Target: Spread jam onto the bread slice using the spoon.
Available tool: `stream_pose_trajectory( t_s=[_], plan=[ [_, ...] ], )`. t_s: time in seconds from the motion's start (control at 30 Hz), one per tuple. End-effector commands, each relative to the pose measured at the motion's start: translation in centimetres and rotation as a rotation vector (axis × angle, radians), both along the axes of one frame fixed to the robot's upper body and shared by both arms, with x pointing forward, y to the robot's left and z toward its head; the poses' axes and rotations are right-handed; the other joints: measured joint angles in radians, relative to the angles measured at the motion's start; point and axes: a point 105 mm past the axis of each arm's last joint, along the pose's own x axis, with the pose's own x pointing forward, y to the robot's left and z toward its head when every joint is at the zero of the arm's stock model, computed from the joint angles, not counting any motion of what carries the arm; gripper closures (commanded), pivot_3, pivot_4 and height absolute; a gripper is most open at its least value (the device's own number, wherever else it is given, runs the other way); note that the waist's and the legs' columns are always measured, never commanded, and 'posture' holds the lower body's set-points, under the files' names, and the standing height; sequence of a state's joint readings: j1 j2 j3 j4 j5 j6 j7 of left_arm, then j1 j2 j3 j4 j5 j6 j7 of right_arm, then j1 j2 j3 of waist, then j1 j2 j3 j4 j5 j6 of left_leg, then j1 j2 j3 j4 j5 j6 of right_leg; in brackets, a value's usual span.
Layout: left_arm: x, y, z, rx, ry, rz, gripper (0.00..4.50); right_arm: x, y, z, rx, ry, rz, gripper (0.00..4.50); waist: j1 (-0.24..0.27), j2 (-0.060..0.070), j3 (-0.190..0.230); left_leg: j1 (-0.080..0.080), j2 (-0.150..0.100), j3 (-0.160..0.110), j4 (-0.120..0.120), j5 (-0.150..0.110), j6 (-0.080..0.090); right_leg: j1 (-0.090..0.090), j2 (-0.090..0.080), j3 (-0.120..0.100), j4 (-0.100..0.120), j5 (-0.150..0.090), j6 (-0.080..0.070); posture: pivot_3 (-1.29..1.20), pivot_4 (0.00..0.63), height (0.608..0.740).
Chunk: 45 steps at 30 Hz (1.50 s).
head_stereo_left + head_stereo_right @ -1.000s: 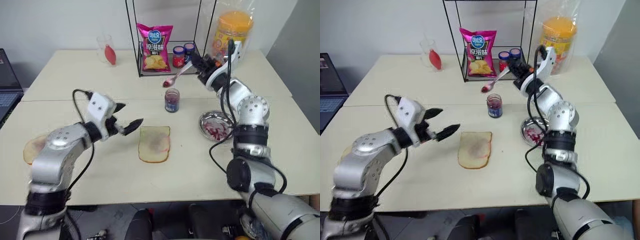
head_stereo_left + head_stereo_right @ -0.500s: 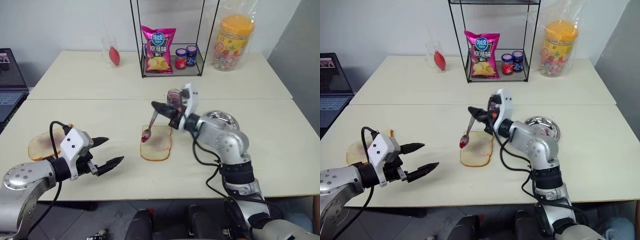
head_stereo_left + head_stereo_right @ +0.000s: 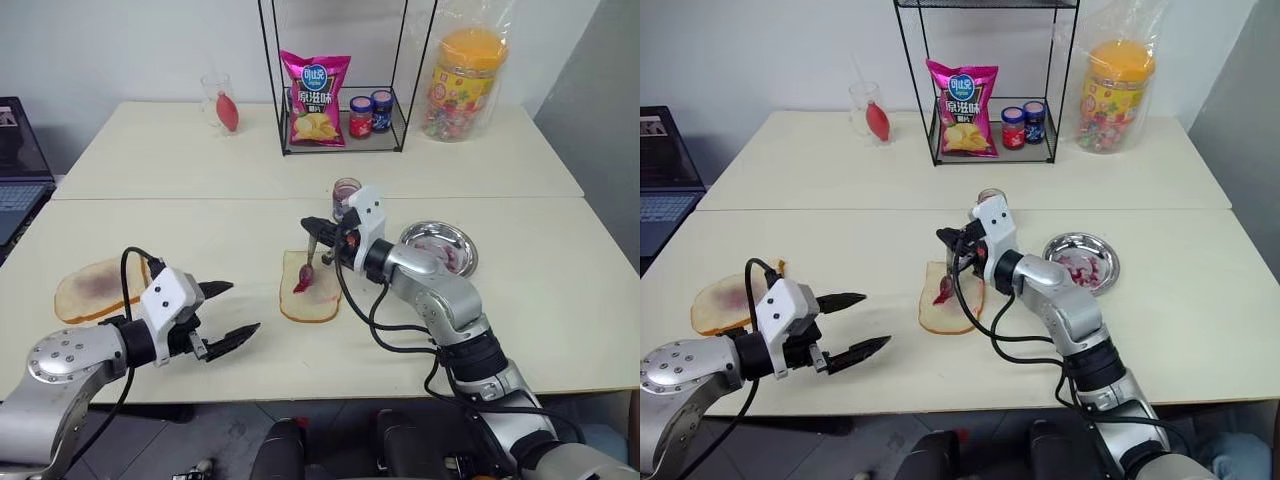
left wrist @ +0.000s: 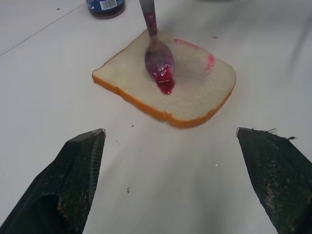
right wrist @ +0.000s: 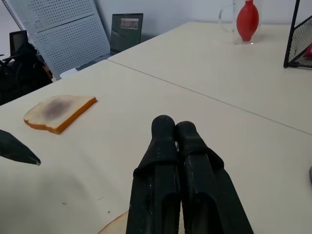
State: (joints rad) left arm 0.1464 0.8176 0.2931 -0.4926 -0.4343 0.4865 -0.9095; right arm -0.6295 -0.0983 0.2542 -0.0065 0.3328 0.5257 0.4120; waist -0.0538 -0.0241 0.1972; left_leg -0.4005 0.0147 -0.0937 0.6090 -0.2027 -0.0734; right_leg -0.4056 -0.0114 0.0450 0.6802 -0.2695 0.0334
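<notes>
1. The right tool point(image 3: 312, 226) has its fingers pressed together on the handle of the spoon point(image 3: 308, 262), which hangs down from it at a slant.
2. Right below that tool, the spoon's bowl rests on the bread slice point(image 3: 310, 287), loaded with a blob of jam point(image 4: 165, 86); a red smear also marks the slice's right side.
3. Just behind the right tool stands the small glass jar point(image 3: 346, 196) of dark jam, and beside the right forearm sits the shiny metal dish point(image 3: 440, 247), red-streaked inside.
4. The left tool point(image 3: 233, 311) hovers over bare desk point(image 3: 180, 225), fingers spread wide apart, holding nothing, pointing toward the slice and well short of it.
5. Out past the left tool's wrist lies a second bread slice point(image 3: 95, 289) with a dull purplish patch.
6. Far beyond both tools, a wire rack point(image 3: 340, 80) holds a pink crisp bag point(image 3: 312, 98) and two small lidded jars point(image 3: 370, 113); a big sweets tub point(image 3: 459, 81) stands to one side of it, a glass with a red bulb point(image 3: 222, 103) to the other.
</notes>
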Motion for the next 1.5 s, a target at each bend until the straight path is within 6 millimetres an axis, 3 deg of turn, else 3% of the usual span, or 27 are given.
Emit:
stream_pose_trajectory(
  t_s=[0.03, 0.33, 0.47, 0.6, 0.97, 1.1, 1.2, 1.37, 1.5],
  plan=[
    [0.4, -0.2, 0.6, 0.012, -0.041, -0.021, 0.00, 0.7, -1.1, 2.0, 0.014, -0.113, -0.056, 4.45, 0.000, 0.000, 0.000, 0.000, 0.000, 0.000, 0.000, 0.000, 0.000, 0.000, 0.000, 0.000, 0.000, 0.000, 0.000, 0.00, 0.150, 0.740],
    [0.9, -0.4, 0.3, -0.009, -0.060, -0.017, 0.00, 0.6, -1.8, 4.3, 0.085, -0.163, -0.047, 4.45, -0.003, 0.000, 0.000, 0.000, 0.000, 0.000, 0.000, 0.000, 0.000, 0.000, 0.000, 0.000, 0.000, 0.000, 0.000, 0.00, 0.150, 0.740],
    [1.0, -0.5, 0.5, -0.004, -0.105, -0.010, 0.00, -0.5, -2.1, 5.2, 0.271, 0.069, 0.036, 4.45, -0.002, 0.000, 0.000, 0.000, 0.001, 0.000, 0.000, 0.000, 0.000, 0.000, 0.000, 0.000, 0.000, 0.000, 0.000, 0.00, 0.150, 0.740],
    [1.0, -0.7, 0.6, -0.012, -0.110, -0.019, 0.00, -0.8, -1.7, 2.8, 0.436, 0.369, 0.042, 4.45, -0.003, 0.000, 0.000, 0.000, 0.001, 0.000, -0.001, 0.000, 0.000, 0.000, 0.001, 0.000, 0.000, 0.000, -0.001, 0.00, 0.150, 0.740],
    [0.8, -0.7, 0.2, 0.007, -0.093, -0.044, 0.00, 0.8, -0.6, -1.6, 0.472, 0.561, -0.048, 4.45, -0.004, 0.000, 0.000, 0.000, 0.003, 0.000, -0.001, 0.000, 0.000, -0.001, 0.003, 0.000, 0.000, 0.000, -0.001, 0.00, 0.150, 0.740],
    [0.9, -1.1, 0.1, 0.012, -0.096, -0.058, 0.00, 2.1, -1.6, -3.8, 0.450, 0.603, -0.138, 4.45, -0.004, 0.000, 0.000, 0.000, 0.003, 0.000, -0.001, 0.000, 0.000, -0.001, 0.004, 0.000, 0.000, 0.000, -0.001, 0.00, 0.150, 0.740],
    [0.9, -1.2, 0.2, 0.015, -0.099, -0.063, 0.00, 2.6, -2.7, -4.0, 0.430, 0.575, -0.166, 4.45, -0.004, 0.000, 0.000, 0.000, 0.003, 0.000, -0.001, 0.000, 0.000, -0.001, 0.004, 0.001, 0.000, 0.000, -0.001, 0.00, 0.150, 0.740],
    [1.3, -1.4, 0.6, 0.019, -0.109, -0.069, 0.00, 3.8, -5.6, -2.6, 0.435, 0.521, -0.221, 4.45, 0.002, 0.000, 0.000, 0.000, 0.002, 0.000, -0.001, 0.000, 0.000, 0.000, 0.004, 0.000, 0.000, 0.000, -0.001, 0.00, 0.150, 0.740],
    [1.5, -2.0, 0.9, 0.016, -0.114, -0.080, 0.00, 4.9, -7.4, -0.2, 0.475, 0.461, -0.254, 4.45, -0.004, 0.000, 0.000, 0.000, 0.002, 0.000, 0.000, 0.000, 0.000, 0.000, 0.004, 0.001, 0.000, 0.000, 0.000, 0.00, 0.150, 0.740]
  ],
)
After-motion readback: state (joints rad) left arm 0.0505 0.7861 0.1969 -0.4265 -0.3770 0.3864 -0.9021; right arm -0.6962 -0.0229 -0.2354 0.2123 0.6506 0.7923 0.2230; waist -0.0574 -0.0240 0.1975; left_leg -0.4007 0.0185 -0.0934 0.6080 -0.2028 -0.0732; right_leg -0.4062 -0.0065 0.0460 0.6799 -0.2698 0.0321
